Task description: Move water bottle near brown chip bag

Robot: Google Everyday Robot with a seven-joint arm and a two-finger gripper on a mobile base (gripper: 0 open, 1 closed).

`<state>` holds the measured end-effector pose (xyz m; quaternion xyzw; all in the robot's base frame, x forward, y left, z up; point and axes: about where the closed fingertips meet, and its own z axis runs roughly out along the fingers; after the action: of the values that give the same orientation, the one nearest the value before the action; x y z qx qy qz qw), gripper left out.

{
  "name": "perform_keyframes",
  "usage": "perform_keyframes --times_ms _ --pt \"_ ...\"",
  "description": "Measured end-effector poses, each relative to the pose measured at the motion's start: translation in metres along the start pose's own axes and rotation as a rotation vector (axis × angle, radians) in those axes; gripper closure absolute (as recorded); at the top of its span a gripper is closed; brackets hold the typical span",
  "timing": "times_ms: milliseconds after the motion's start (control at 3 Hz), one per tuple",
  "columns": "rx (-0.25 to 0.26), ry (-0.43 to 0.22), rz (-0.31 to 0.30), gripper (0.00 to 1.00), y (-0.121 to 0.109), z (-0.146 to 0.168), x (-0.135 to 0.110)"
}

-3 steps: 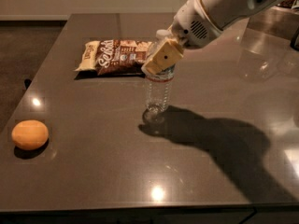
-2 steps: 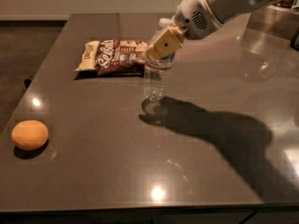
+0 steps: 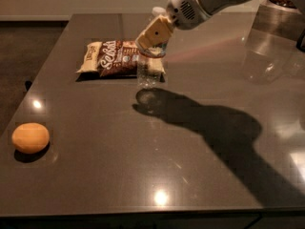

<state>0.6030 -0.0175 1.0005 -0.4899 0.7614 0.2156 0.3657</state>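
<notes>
We see the gripper (image 3: 153, 35) clamped on the top of the water bottle (image 3: 148, 71), which hangs just off the table (image 3: 200, 175), overlapping the right end of the brown chip bag (image 3: 112, 58). Risks we'd flag: set down here, the bottle may land on the bag's edge and tip, and a top-only grip could let it swing or slip

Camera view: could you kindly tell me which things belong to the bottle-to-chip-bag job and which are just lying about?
Job: water bottle; end effector, gripping the bottle's top; brown chip bag, just left of the bottle.
Lying about: orange, front left on the table.
</notes>
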Motion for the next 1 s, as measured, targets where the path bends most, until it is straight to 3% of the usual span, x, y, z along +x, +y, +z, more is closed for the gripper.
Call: perform_keyframes --times_ms 1000 --pt "0.026 0.063 -0.050 1.00 -0.006 0.050 -0.002"
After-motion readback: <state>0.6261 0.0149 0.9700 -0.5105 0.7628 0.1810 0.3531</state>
